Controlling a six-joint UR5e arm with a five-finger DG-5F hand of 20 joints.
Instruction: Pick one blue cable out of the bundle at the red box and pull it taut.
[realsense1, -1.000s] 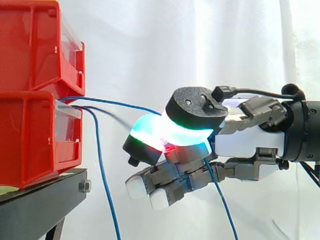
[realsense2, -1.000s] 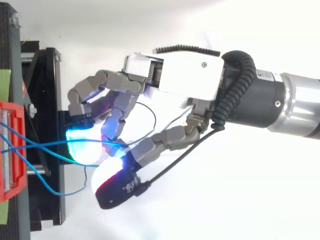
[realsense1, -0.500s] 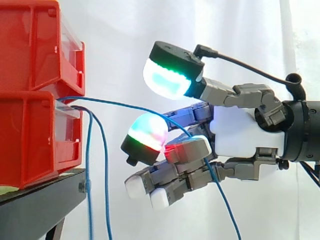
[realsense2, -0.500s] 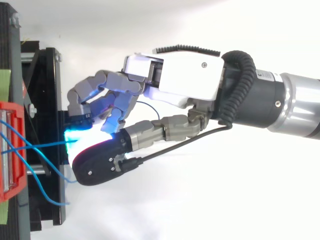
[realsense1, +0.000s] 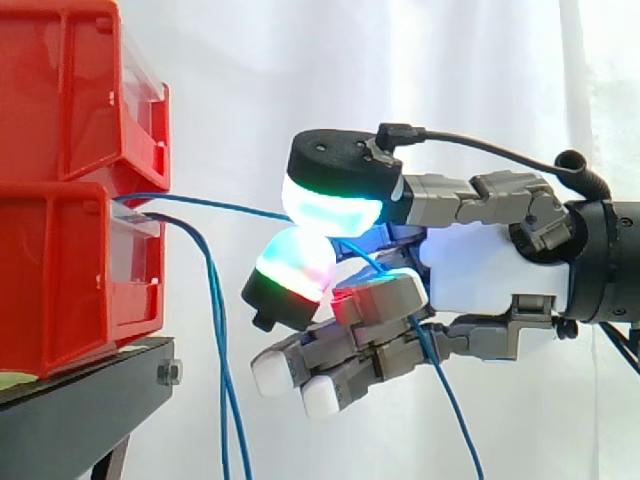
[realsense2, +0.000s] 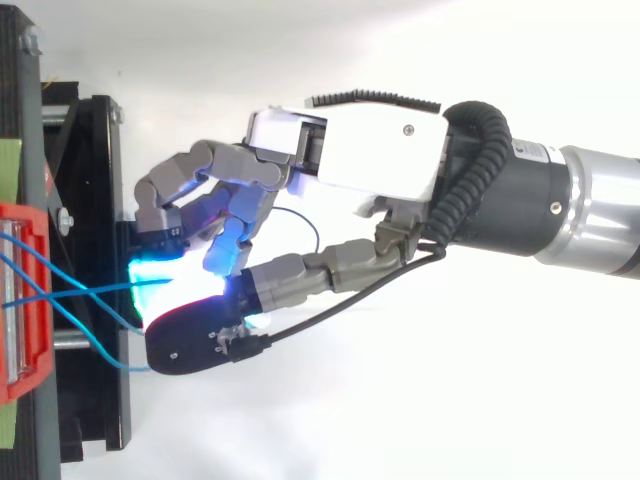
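The fingers (realsense1: 290, 270) are closed in a pinch: the thumb's broad pad (realsense1: 335, 195), glowing cyan and green, presses down onto a fingertip pad lit green and red, and the blue cable (realsense1: 220, 207) passes between the two. The remaining fingers curl underneath, their tips white. Behind the pinch the cable comes out across the hand (realsense1: 490, 275) and drops away below it. Toward the left it runs in a nearly straight line – only slightly bowed – to the front of the lower red box (realsense1: 60, 270), where it enters with the rest of the bundle. Two other blue strands (realsense1: 218, 380) hang slack from that same opening, falling past the edge of the black stand (realsense1: 80, 410). A second red bin (realsense1: 70, 90) sits stacked above.
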